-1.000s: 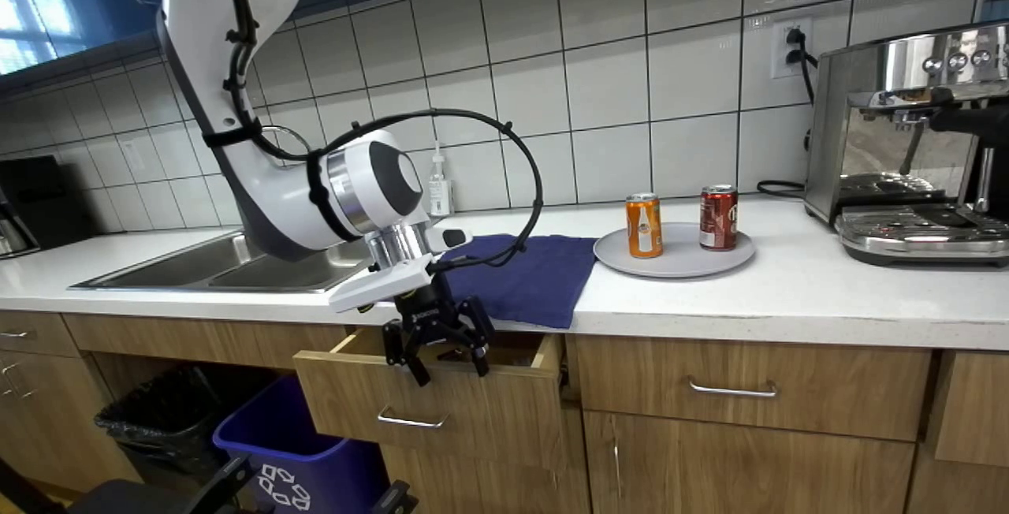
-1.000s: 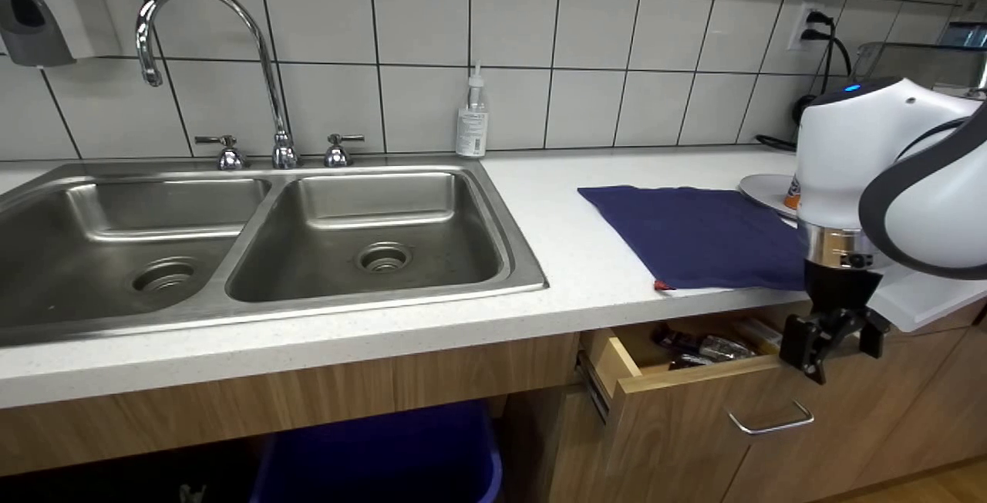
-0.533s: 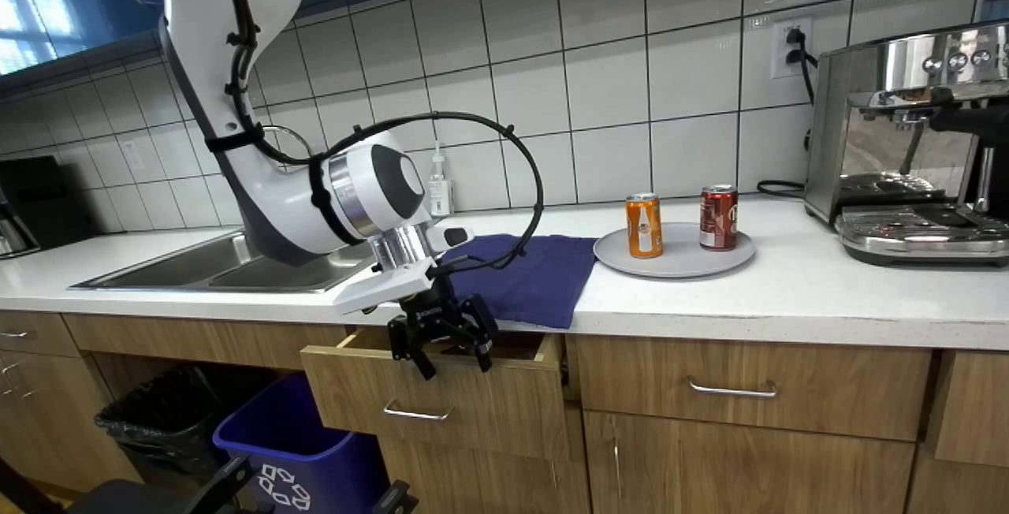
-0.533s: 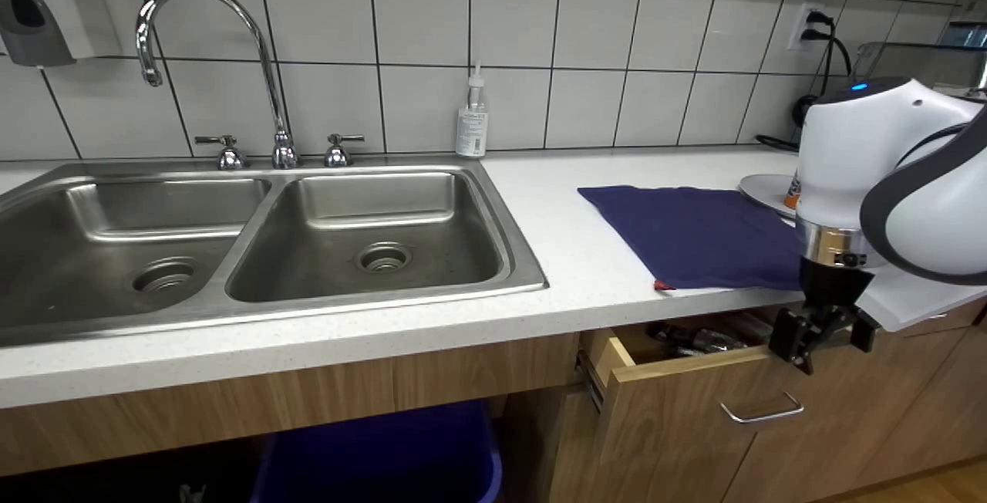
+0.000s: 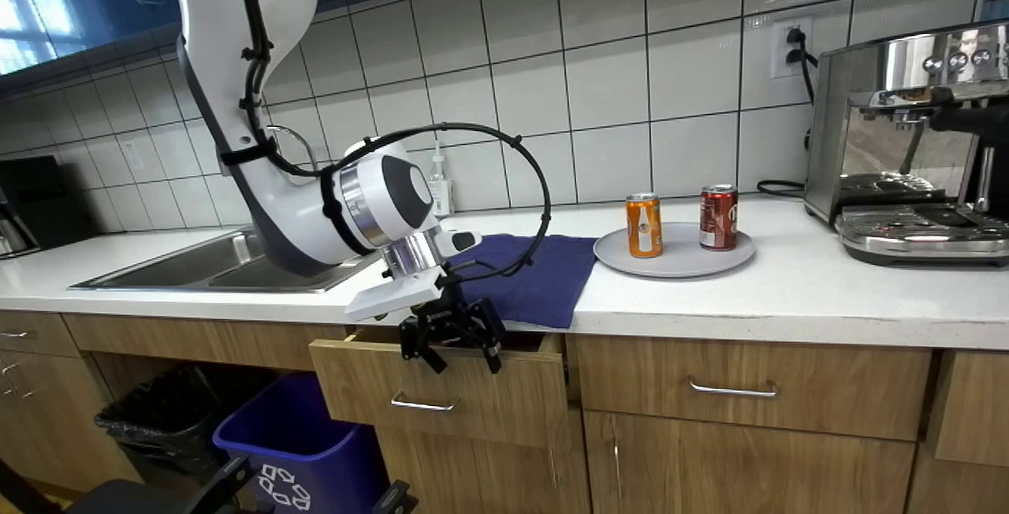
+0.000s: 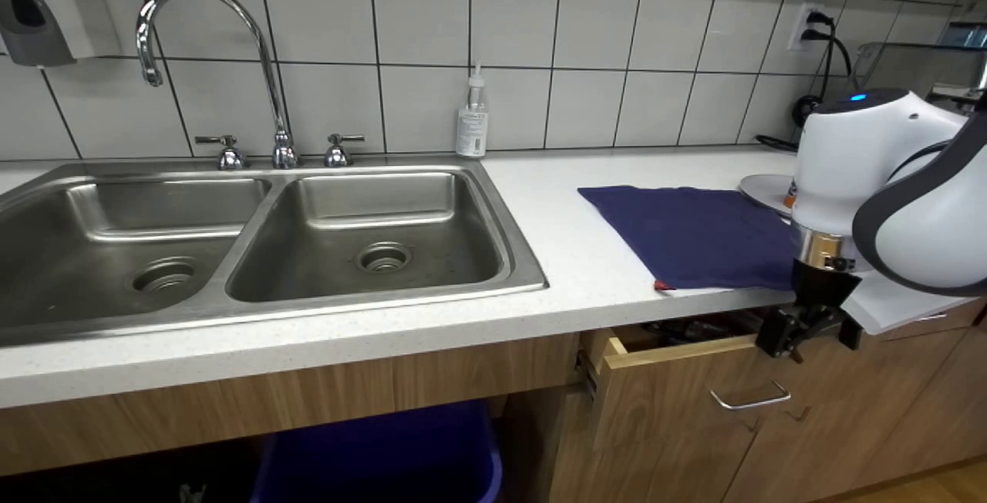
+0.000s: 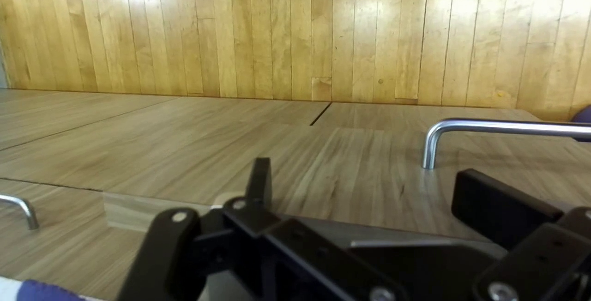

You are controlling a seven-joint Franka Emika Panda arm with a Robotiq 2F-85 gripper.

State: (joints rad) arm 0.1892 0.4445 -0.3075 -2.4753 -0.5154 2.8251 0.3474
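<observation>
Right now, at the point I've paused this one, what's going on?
A robot arm has its tool at the front of a partly open drawer, jaws apart and gripping nothing; contact with the drawer looks likely but isn't clear. The drawer sits further in than a second ago. On the counter above, a navy cloth lies spread out; beside it, an orange can and a red can stand on a grey plate.

This place is looking like a kitchen. In an exterior view, a double steel sink (image 6: pixel 250 233) with a faucet (image 6: pixel 284 150) is lying toward nine o'clock. In an exterior view, an espresso machine (image 5: pixel 906 143) is standing toward three o'clock on the white table (image 5: pixel 678 299), and a wooden drawer (image 5: pixel 489 400) is sticking out toward seven o'clock.
</observation>
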